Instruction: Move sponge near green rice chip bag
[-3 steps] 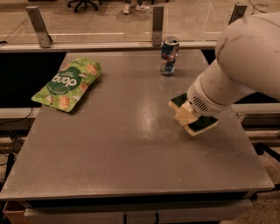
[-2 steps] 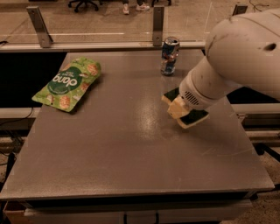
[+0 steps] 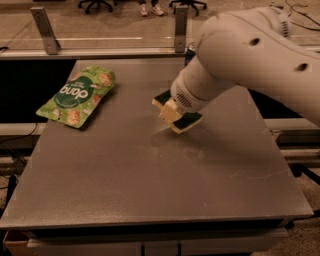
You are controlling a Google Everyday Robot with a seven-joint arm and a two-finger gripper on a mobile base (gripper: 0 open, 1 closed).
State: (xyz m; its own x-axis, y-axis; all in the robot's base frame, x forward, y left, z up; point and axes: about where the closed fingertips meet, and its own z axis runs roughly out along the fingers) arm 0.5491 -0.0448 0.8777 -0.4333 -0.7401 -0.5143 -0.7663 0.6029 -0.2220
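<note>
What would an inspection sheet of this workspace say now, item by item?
Surface: grey table, scuffed, with a pale smear near the middle.
Job's things: sponge mid-table, tilted, in the gripper; bag flat at the far left, apart from it.
Clutter: a drink can, mostly hidden; the arm hides part of the far edge.
Gripper: gripper shut on the sponge, mid-table.
Cables: one dark cable beside the table's left edge.
Surroundings: rail behind the table; shoes beyond it.

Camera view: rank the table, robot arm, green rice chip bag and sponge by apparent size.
1. table
2. robot arm, enlarged by nearness to the camera
3. green rice chip bag
4. sponge, partly hidden by the gripper holding it near the table's middle
</note>
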